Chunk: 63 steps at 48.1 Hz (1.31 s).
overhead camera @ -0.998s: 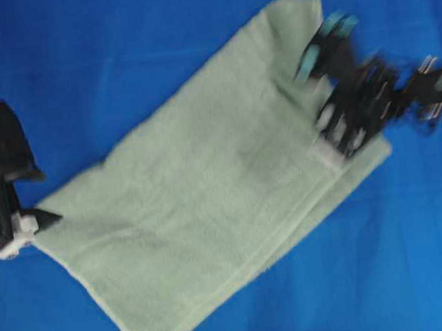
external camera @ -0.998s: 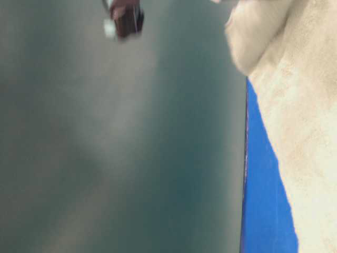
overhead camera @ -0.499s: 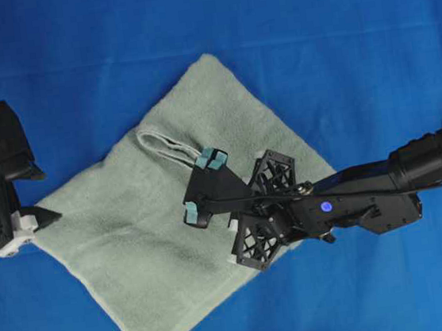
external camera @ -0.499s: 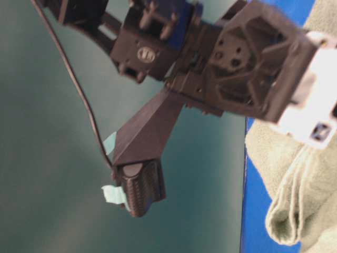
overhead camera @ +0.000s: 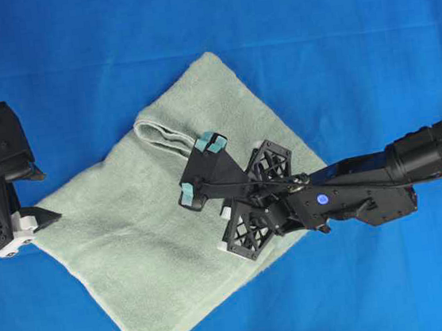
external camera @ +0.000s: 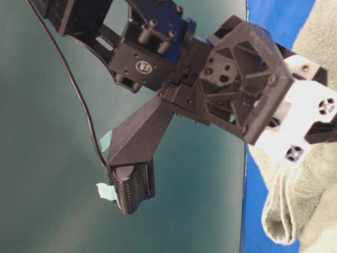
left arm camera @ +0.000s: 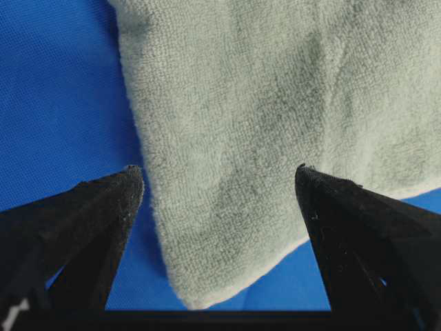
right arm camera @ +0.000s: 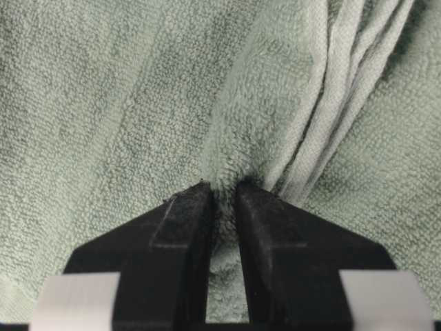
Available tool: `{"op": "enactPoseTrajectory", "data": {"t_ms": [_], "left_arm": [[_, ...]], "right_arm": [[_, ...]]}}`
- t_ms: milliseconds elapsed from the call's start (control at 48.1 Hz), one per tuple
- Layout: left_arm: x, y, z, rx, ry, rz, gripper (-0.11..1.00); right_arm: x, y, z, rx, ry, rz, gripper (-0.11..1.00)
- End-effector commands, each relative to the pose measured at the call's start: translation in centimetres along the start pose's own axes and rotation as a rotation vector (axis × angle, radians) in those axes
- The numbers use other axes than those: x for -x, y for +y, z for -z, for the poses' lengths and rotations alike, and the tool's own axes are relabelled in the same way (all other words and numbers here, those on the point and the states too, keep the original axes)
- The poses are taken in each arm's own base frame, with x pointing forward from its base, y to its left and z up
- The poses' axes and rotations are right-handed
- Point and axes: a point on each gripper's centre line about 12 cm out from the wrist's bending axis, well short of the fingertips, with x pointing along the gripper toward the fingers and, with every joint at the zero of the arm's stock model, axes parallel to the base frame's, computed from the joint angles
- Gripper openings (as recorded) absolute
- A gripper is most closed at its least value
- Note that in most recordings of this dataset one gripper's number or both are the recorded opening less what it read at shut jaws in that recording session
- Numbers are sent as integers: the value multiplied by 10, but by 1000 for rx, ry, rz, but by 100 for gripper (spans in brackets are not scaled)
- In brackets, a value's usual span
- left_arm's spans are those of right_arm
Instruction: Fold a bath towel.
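The pale green bath towel lies slantwise on the blue covering, with one end folded back over its middle. My right gripper reaches in from the right and is shut on a bunched fold of that end, whose hemmed layers trail out to the upper left. The right wrist view shows terry cloth pinched between the jaws of the right gripper. My left gripper stands open at the towel's left corner, touching nothing. In the left wrist view, that corner lies between the wide-apart fingers of the left gripper.
The blue table covering surrounds the towel on all sides. My right arm stretches low across the table from the right edge to the towel. In the table-level view, a black wrist-camera mount with teal tape hangs before a dark green backdrop.
My right gripper carried the towel's far right end leftward over the middle, making a fold, then settled slightly lower. The left gripper stayed open and still.
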Motion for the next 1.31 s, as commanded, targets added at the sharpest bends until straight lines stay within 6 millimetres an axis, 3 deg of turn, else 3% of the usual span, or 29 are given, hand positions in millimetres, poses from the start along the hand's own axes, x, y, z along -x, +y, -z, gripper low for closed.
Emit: {"op": "enactPoseTrajectory", "data": {"t_ms": [0, 125, 250, 333, 478, 582, 873, 1123, 1289], "left_arm": [[2, -1, -4, -1, -16, 9, 86], [2, -2, -4, -16, -21, 13, 86], [4, -5, -7, -91, -47, 40, 86], [4, -9, -9, -162, -72, 62, 86], [7, -21, -12, -338, -138, 123, 86], [10, -34, -9, -510, -185, 177, 85], [24, -82, 12, -1083, -370, 348, 84], [16, -90, 14, -1127, -359, 357, 80], [-24, -98, 23, -1156, -204, 316, 80]], "right_arm": [[10, 3, -9, -9, -37, -33, 16], [10, 3, -11, -10, -45, -39, 19], [16, 3, -15, 10, -69, -35, 55], [29, 4, -21, 25, -112, -57, 68], [59, 2, -31, 43, -190, -100, 63], [75, -12, -31, 40, -216, -94, 64], [77, -55, -19, -39, -197, -44, 64], [75, -65, -19, -50, -193, -22, 64], [75, -66, -20, -41, -200, -14, 64]]}}
